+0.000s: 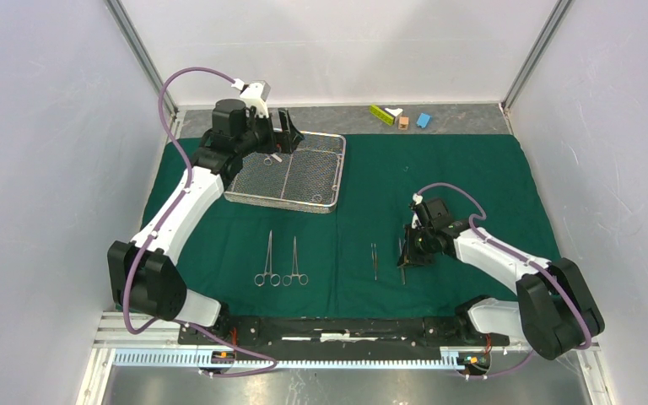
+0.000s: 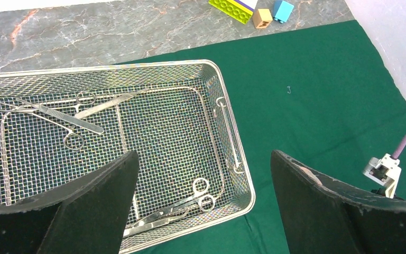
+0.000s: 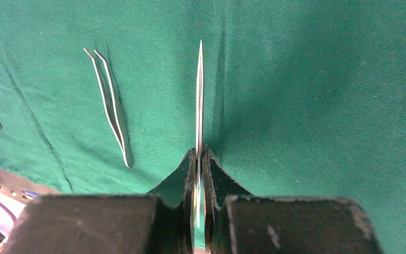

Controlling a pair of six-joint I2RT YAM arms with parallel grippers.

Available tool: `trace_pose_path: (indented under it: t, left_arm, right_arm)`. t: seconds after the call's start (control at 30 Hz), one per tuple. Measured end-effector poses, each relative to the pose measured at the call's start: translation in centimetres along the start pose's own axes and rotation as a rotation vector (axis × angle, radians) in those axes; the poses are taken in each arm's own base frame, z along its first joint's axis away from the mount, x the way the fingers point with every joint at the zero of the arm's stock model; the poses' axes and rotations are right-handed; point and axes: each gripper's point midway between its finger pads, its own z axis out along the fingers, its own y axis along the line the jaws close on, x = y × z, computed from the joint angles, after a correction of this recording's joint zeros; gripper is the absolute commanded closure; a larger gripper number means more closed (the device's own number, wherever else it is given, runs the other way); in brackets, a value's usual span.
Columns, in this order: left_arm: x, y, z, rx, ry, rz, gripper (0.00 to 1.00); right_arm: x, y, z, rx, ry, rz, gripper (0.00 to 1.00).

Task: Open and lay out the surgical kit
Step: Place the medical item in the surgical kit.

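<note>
Bright, even overhead light leaves only soft, faint shadows on the green cloth (image 1: 456, 177). The mesh tray (image 2: 240, 174) glints mildly. Close to the lens, the tweezers (image 3: 199, 95) in the right hand (image 3: 199, 154) blur and flare.

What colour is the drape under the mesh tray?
Plain dark green drape; the right wrist view shows it best.

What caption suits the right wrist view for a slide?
Right gripper, jaws shut on slim pointed steel tweezers; a second steel pair lies on the dark green cloth drape.
</note>
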Motion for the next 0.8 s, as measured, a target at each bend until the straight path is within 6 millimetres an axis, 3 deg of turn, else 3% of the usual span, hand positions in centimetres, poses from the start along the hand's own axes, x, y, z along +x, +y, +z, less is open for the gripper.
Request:
trace_pose_path:
  t: [0.8]
  left_arm:
    - [0.40, 0.10, 0.20, 0.003, 0.000, 0.000, 0.00]
  right_arm:
    - [-0.93, 0.86, 0.06, -0.016, -0.020, -0.003, 1.00]
